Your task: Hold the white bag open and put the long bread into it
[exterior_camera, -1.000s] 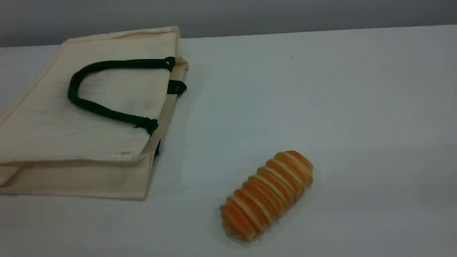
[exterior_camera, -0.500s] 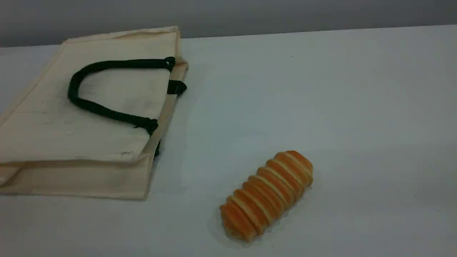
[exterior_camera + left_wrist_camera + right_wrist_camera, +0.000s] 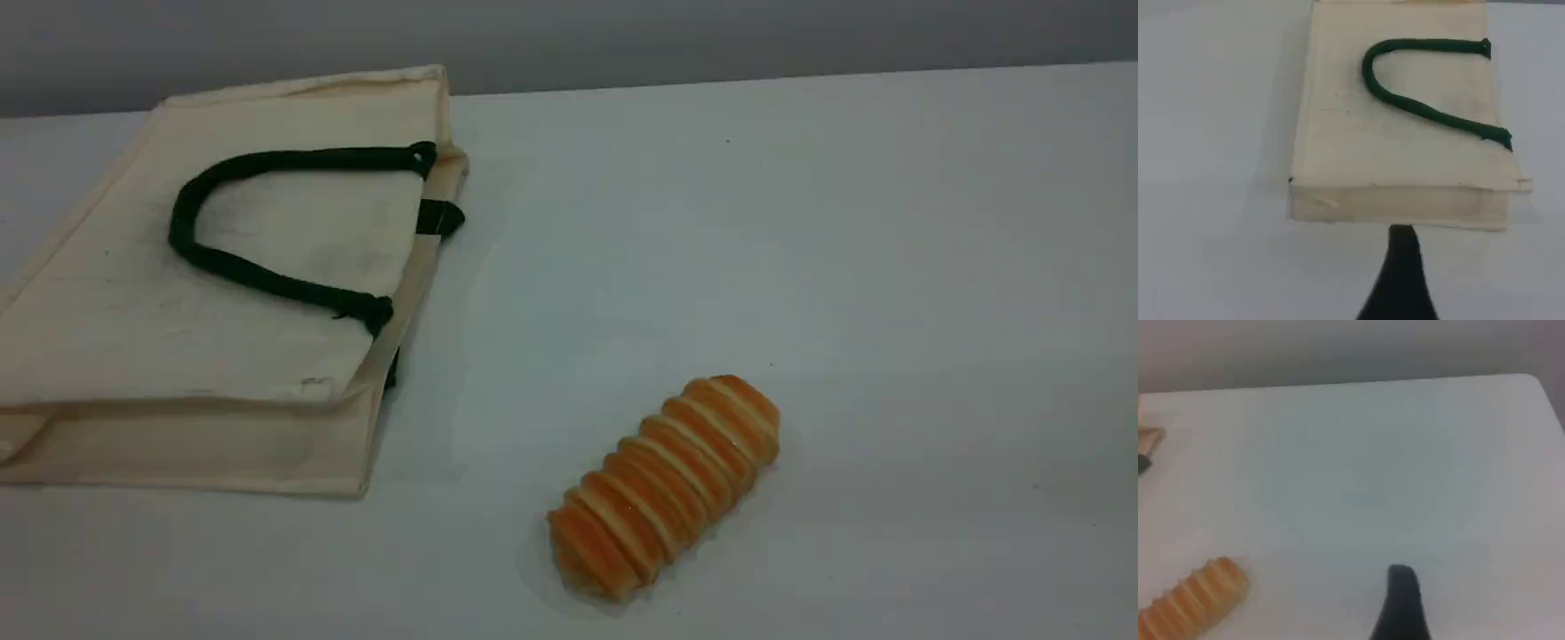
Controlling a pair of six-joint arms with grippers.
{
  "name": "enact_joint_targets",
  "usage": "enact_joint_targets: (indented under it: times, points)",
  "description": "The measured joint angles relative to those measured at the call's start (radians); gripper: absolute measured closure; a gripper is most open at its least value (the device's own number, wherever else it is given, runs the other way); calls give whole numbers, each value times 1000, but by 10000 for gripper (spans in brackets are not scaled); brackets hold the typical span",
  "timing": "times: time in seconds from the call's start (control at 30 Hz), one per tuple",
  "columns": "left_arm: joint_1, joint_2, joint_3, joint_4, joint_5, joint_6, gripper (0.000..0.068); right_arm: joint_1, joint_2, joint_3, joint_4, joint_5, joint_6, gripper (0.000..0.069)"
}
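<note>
Canvas tote flat, loaf untouched, both end effectors open and empty.

The white bag (image 3: 222, 293) lies collapsed on its side at the tabletop's (image 3: 800, 222) left, its dark green rope handle (image 3: 258, 222) draped across the upper panel; soft cloth that will probably sag, so that handle or the mouth's upper edge looks the best hold. The long bread (image 3: 665, 484) lies well apart to the right, likely light and squashy, best pinched across its middle. The left end effector (image 3: 1402, 233) hovers just short of the bag; the right end effector (image 3: 1401, 573) hangs over bare tabletop, right of the loaf.
</note>
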Motion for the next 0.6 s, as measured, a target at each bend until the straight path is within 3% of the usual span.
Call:
enact_joint_targets:
  times: [0.37, 0.6]
  points:
    - [0, 23, -11, 22, -14, -4, 148, 0, 0, 0, 56, -15, 20, 185]
    - [0, 233, -74, 74, -53, -35, 148, 0, 74, -6, 140, -36, -32, 185]
